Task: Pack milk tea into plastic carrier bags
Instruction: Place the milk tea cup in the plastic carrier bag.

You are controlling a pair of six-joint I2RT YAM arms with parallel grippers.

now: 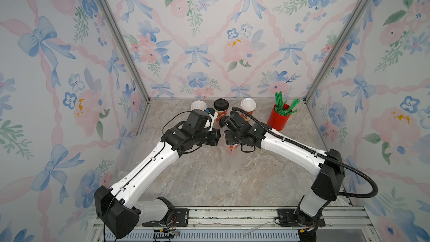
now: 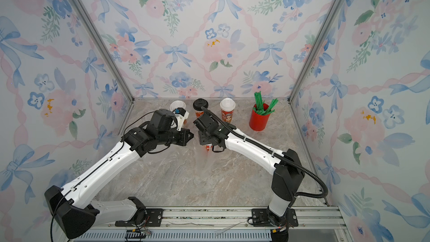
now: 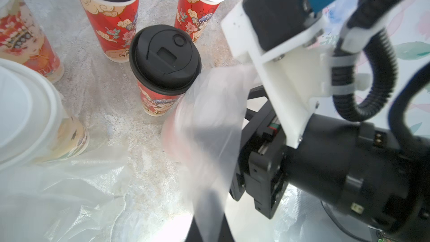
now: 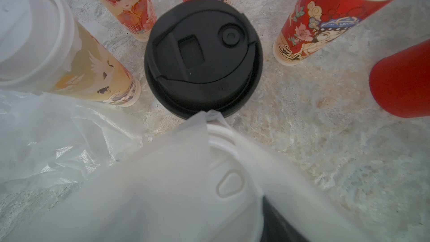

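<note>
1. Your left gripper (image 2: 189, 136) hangs over the middle of the marble table (image 1: 209, 182). It is clenched. It most likely pinches a thin fold of a plastic carrier bag.
2. In the left wrist view a blurred band of a plastic carrier bag (image 3: 209, 131) runs stretched, just beside the right gripper.
3. Your right gripper (image 2: 204, 141) faces the left one, and their tips are near each other.
4. A white-lidded red cup (image 1: 233, 147) is directly below the right gripper, with the bag film around it. In the right wrist view the film covers half of its lid. I cannot tell whether the jaws grasp this cup or stand released around it.
5. Just on the far side of it a black-lidded red cup (image 4: 202, 59) stands upright on the bare table.
6. To the left a cream cup with a crane print (image 4: 93, 66) stands upright. Another plastic carrier bag (image 4: 58, 147) lies crinkled against its foot. I cannot tell whether the cup is inside.
7. Along the far wall you have three more cups outside the bags:
   - a white-lidded cup at the far left (image 1: 198, 105)
   - a second black-lidded cup (image 1: 221, 105)
   - a second white-lidded red cup (image 1: 248, 105)
8. To the right of them stands the plain red cup of green straws (image 1: 279, 119).
</note>
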